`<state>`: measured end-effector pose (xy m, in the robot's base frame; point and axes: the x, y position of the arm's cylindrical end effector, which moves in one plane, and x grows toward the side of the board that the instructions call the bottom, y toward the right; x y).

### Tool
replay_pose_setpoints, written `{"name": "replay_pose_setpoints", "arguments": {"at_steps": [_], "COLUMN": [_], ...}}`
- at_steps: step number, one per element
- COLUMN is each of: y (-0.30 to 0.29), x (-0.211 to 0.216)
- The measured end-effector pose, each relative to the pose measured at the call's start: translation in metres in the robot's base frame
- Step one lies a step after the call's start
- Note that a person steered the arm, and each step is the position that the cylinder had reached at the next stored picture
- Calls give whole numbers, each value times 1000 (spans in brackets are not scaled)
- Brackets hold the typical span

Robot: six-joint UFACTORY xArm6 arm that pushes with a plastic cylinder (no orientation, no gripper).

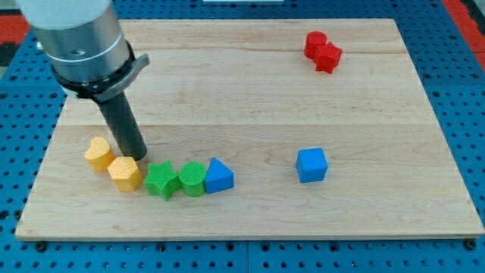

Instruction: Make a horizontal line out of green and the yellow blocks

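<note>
A yellow heart-shaped block [98,152] lies at the view's lower left. A yellow hexagonal block [124,174] sits just right of and below it. A green star block [161,180] and a green round block [192,179] follow to the right, touching each other. My tip [134,157] rests on the board just above the yellow hexagonal block, right of the yellow heart, close to both. The rod rises to the view's upper left.
A blue triangular block [219,176] touches the green round block on its right. A blue cube [311,164] lies right of centre. Two red blocks [323,51] sit together at the upper right. The wooden board [250,91] ends near the view's bottom.
</note>
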<state>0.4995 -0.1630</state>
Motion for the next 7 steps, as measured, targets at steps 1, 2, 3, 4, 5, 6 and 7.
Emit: {"name": "replay_pose_setpoints", "arguments": {"at_steps": [1, 2, 3, 4, 5, 6, 7], "y": [-5, -23, -61, -65, -54, 75, 213], "x": [-20, -34, -17, 6, 0, -34, -27]}}
